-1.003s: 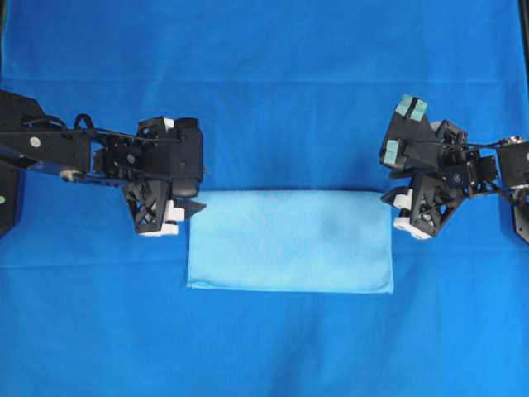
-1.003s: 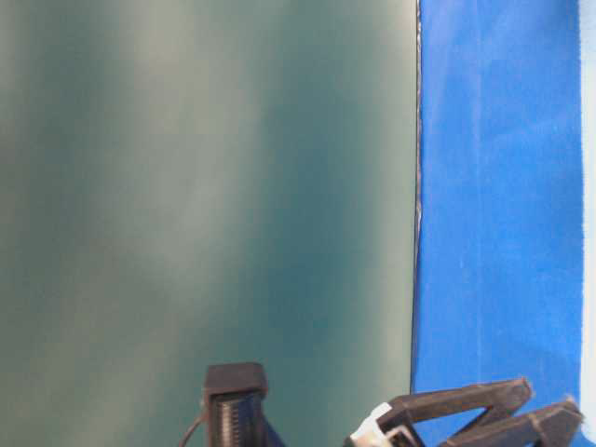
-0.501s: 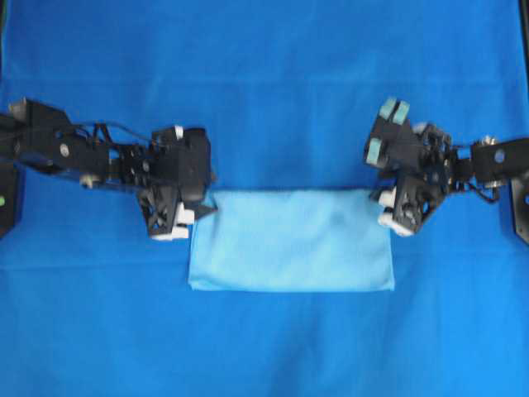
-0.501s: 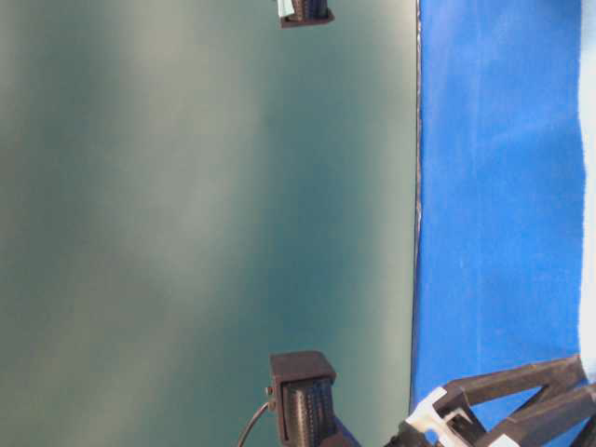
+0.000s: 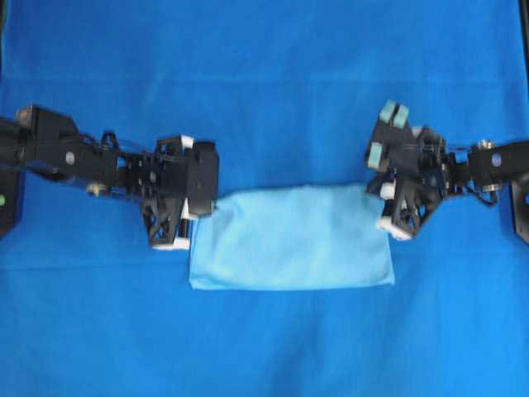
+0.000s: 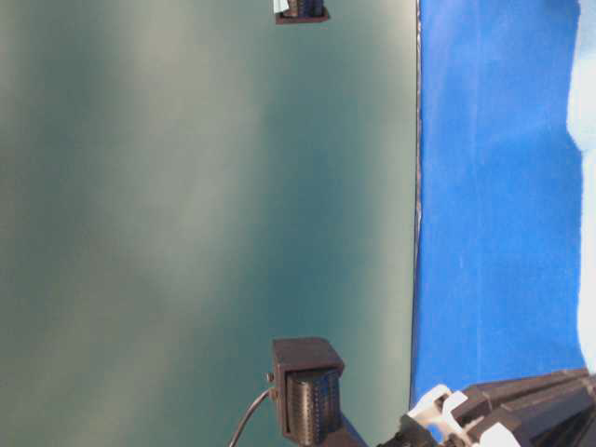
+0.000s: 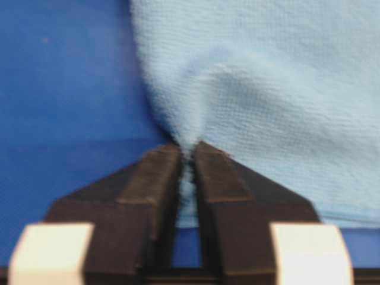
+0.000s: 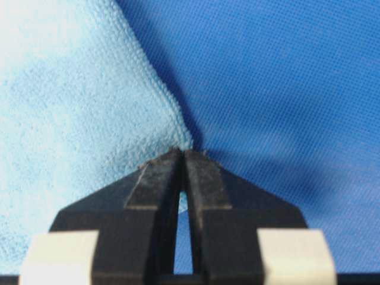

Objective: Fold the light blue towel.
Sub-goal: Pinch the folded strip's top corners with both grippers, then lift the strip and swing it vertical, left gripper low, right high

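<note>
Light blue towel [image 5: 291,238]: lying folded into a wide rectangle at the middle of the royal-blue table covering [image 5: 264,83], long edges running left to right in the overhead view. Lower edge and both lower corners lie flat. Both upper corners are pinched where they lie, and the top edge still rests on the table between them.

Table covering: spread across the whole work surface; the table-level view shows it only as a blue strip on the right, beside a plain grey-green backdrop [image 6: 205,186].

Left gripper [image 5: 198,213]: at the towel's upper left corner. The left wrist view shows the jaws closed together on a pinch of the towel [image 7: 267,89], cloth gathered into a ridge at the left gripper's [image 7: 188,155] tips, with a sliver of fabric visible between the fingers [image 7: 151,178].

Right gripper [image 5: 382,203]: at the towel's upper right corner. The right wrist view shows the jaws of the right gripper [image 8: 183,155] closed on the very tip of the corner of the towel [image 8: 71,119], fingers [image 8: 205,178] nearly meeting, a small fleck of pale cloth caught between them.
</note>
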Available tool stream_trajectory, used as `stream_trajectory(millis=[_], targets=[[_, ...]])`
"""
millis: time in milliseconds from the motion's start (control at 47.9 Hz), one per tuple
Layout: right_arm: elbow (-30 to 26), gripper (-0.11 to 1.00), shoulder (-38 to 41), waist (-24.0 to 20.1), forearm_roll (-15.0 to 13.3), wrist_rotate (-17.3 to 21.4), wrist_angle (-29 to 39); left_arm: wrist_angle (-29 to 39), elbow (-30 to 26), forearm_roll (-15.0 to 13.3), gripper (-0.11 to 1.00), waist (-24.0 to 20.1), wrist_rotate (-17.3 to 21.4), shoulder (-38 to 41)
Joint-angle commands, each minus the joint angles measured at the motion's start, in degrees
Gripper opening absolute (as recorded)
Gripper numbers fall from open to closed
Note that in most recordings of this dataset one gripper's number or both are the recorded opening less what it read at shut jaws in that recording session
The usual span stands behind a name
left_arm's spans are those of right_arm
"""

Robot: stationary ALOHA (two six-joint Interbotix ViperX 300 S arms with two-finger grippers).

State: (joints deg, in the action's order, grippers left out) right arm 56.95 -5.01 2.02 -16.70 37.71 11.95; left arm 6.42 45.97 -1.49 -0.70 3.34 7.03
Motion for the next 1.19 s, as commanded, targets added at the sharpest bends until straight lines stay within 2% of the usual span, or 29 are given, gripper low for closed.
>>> stream_trajectory(millis=[0,104,209,418,731,898,1170], targets=[[0.4,0.03,-1.2,-0.2,0.0,-0.2,0.6,3.1,0.7,0.2,0.05,-0.4,0.2,0.0],[0.7,0.03,-2.4,-0.2,0.1,-0.2,1.1,3.7,0.7,0.2,0.05,-0.5,0.3,-1.1],[0.5,0.03,-5.1,-0.2,0.1,-0.1,4.3,4.8,0.4,0.3,0.05,-1.1,0.4,-3.3],[-0.8,0.03,-14.2,-0.2,0.0,-0.4,13.6,11.9,-1.1,0.4,0.05,-2.6,0.4,-11.7],[-3.6,0.03,-26.5,-0.8,0.0,-0.4,20.7,22.6,-6.8,0.4,0.05,-3.0,-0.8,-22.3],[-6.1,0.03,-30.5,-1.8,-0.2,-0.7,23.7,23.6,-8.7,0.3,0.05,-3.0,-0.7,-26.8],[-6.9,0.03,-30.7,-1.8,-0.8,-1.0,24.6,23.5,-8.6,0.3,0.05,-2.7,-1.1,-27.9]])
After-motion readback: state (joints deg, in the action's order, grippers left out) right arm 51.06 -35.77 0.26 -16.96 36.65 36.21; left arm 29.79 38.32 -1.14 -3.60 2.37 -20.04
